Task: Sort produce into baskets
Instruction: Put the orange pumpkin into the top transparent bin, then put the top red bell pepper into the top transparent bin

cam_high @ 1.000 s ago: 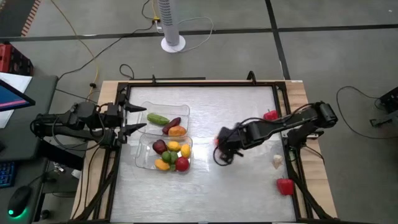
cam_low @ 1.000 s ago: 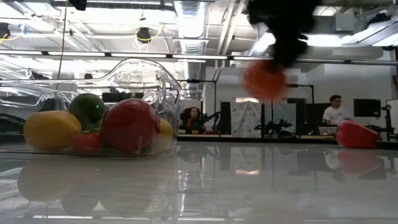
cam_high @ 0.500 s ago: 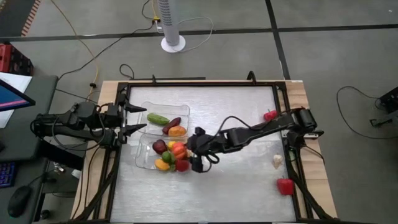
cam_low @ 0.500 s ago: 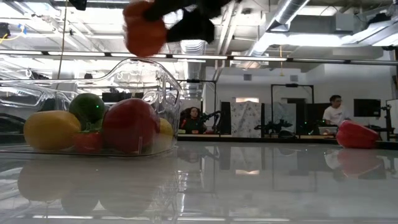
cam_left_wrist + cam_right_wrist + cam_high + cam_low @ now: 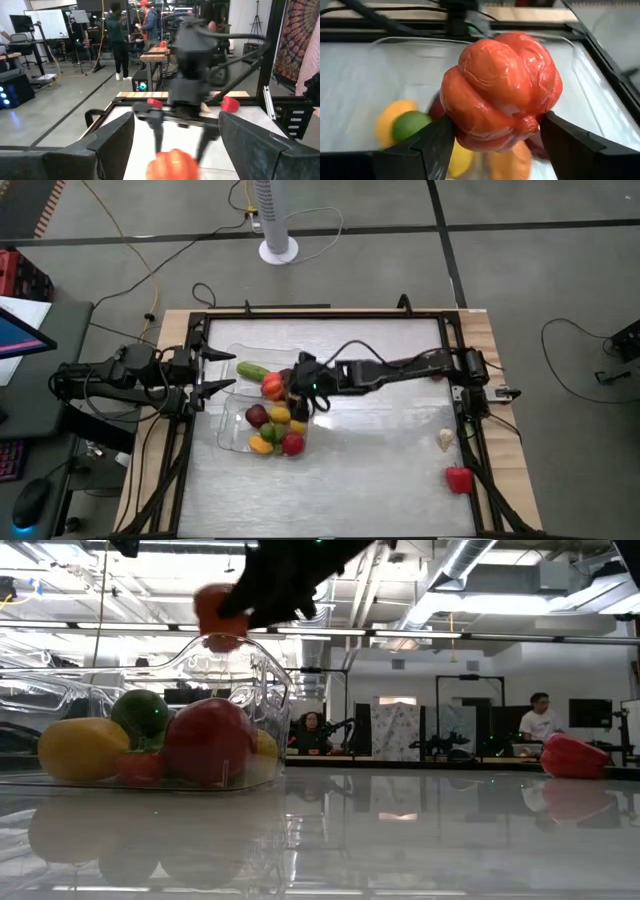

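My right gripper [image 5: 284,386] reaches across the table and is shut on an orange-red lobed produce piece [image 5: 271,387], above the far clear basket [image 5: 265,348]. That basket holds a green piece [image 5: 253,371] and others. The near basket [image 5: 224,430] holds several red, yellow and green pieces. The held piece also shows in the low view [image 5: 219,616] and the left wrist view [image 5: 172,165]. My left gripper [image 5: 215,371] is open and empty at the table's left edge, beside the baskets. My right gripper pinches the orange-red piece by two opposite sides [image 5: 455,125] between its two fingers [image 5: 427,147]. The fingers come from the table's right side, slanting down. The piece is lifted clear, above the far basket's contents [image 5: 219,616].
A red piece [image 5: 434,366] lies by the right arm at the far right. A whitish piece [image 5: 445,440] and a red pepper [image 5: 458,479] lie near the table's right edge. A black frame [image 5: 320,315] borders the table. People stand in the room beyond.
My right gripper has carried the orange-red piece from the table's middle toward the left edge, rising on the way, over the near basket and then toward the far edge, so it now hangs over the far basket.
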`<control>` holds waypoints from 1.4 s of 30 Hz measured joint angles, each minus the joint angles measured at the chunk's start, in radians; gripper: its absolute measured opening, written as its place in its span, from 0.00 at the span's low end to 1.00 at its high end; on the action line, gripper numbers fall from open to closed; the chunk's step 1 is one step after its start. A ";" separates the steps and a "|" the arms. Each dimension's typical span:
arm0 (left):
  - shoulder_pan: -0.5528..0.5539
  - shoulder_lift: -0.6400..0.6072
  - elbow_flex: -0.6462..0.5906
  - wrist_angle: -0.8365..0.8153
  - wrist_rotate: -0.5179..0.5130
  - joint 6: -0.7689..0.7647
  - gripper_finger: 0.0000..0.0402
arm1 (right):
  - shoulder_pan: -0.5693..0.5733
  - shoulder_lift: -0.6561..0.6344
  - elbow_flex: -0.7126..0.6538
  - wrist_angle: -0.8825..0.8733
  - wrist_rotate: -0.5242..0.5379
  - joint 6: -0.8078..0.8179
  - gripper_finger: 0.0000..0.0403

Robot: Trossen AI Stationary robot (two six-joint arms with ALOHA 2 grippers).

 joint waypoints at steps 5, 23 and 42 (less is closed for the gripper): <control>0.000 0.000 0.000 0.000 0.000 0.002 0.68 | -0.086 0.000 0.000 -0.050 -0.052 0.021 0.79; 0.000 0.000 0.000 0.012 0.000 0.012 0.68 | -0.088 -0.108 0.001 -1.024 0.256 0.324 0.90; 0.000 0.000 0.000 -0.011 -0.002 0.036 0.68 | -0.448 -0.143 -0.431 -1.308 0.139 0.470 0.87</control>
